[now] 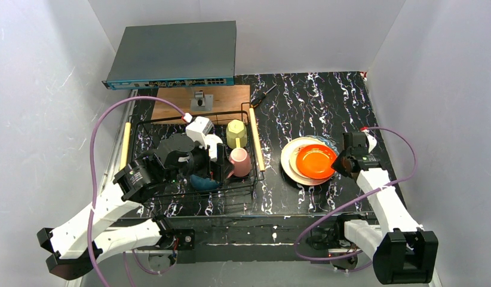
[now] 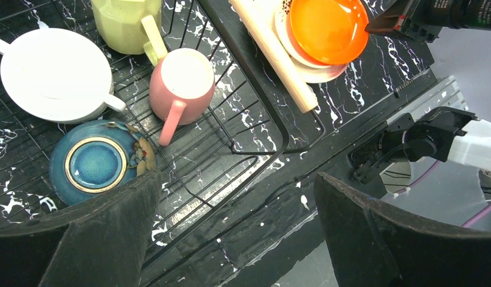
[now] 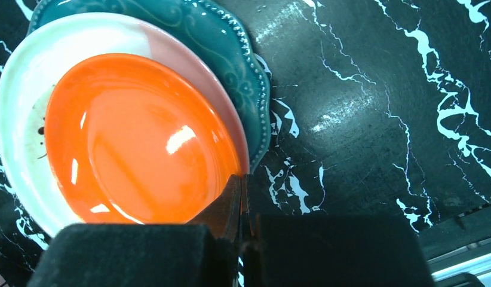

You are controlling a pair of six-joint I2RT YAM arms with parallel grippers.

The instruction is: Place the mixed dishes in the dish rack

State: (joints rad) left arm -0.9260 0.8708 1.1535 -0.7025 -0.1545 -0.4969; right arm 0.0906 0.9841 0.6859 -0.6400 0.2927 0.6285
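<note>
The dish rack stands at the left, with wooden rod handles. It holds the yellow-green mug, the pink mug, the white cup and the blue-teal bowl, which lies upside down. My left gripper is open and empty above the rack's near right corner. To the right of the rack the orange plate lies on the cream plate, which lies on the teal plate. My right gripper is shut on the orange plate's right rim.
A grey network switch sits at the back left. The flat wooden board lies behind the rack, with a black tool beside it. White walls close in both sides. Bare marbled tabletop lies behind the plates.
</note>
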